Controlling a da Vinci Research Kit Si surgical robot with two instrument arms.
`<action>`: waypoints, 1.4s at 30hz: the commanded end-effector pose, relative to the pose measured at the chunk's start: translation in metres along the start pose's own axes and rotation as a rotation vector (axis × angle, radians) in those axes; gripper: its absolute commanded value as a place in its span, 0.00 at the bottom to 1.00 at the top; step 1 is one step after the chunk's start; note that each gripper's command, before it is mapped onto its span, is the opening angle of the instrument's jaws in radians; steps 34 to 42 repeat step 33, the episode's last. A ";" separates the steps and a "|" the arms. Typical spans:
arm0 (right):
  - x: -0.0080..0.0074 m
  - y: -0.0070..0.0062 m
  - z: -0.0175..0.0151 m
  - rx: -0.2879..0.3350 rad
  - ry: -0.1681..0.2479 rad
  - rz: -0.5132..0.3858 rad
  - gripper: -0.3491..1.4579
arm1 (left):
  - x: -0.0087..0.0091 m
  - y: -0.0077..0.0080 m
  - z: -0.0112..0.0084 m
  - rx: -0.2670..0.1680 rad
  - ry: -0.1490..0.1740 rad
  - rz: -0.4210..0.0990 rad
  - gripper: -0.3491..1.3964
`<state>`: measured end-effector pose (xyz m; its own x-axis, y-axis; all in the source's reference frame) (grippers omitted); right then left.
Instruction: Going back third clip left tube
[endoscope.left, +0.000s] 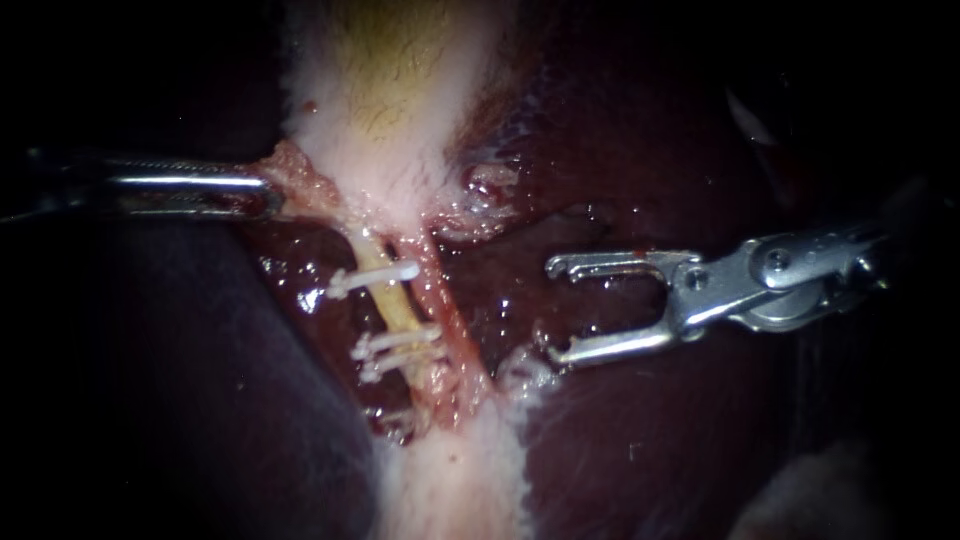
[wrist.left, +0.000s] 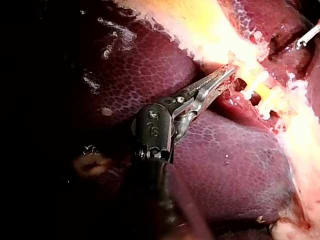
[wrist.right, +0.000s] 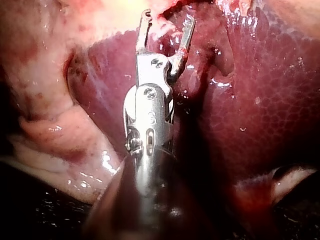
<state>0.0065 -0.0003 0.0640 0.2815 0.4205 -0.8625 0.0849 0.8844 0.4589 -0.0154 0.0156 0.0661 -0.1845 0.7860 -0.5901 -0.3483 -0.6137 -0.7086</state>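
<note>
Left instrument (endoscope.left: 268, 195): end effector closed on the gallbladder's (endoscope.left: 400, 110) pink edge, which tents toward it. Right instrument (endoscope.left: 552, 308): end effector wide open, holding nothing, over the liver (endoscope.left: 620, 150) to the right of the tubes. Dark red, wet liver lies under everything. The left tube (endoscope.left: 385, 300), pale yellow, runs between the instruments and bears three white clips: one (endoscope.left: 372, 278) far, a pair (endoscope.left: 398, 342) nearer, close together

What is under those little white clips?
A pale yellow tube runs under the white clips, with dark red liver around it. The bits of tube right beneath each clip are covered.
</note>
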 end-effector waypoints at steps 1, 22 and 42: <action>0.0000 0.0000 -0.0001 0.001 0.000 0.001 0.47 | 0.0000 0.0000 0.0000 0.000 0.000 0.000 0.00; -0.0002 -0.0002 -0.0012 0.006 0.000 -0.006 0.47 | -0.0030 -0.0025 0.0062 -0.004 0.002 0.018 0.00; -0.0002 -0.0002 -0.0013 0.007 0.000 -0.006 0.47 | -0.0030 -0.0026 0.0065 -0.004 0.002 0.019 0.00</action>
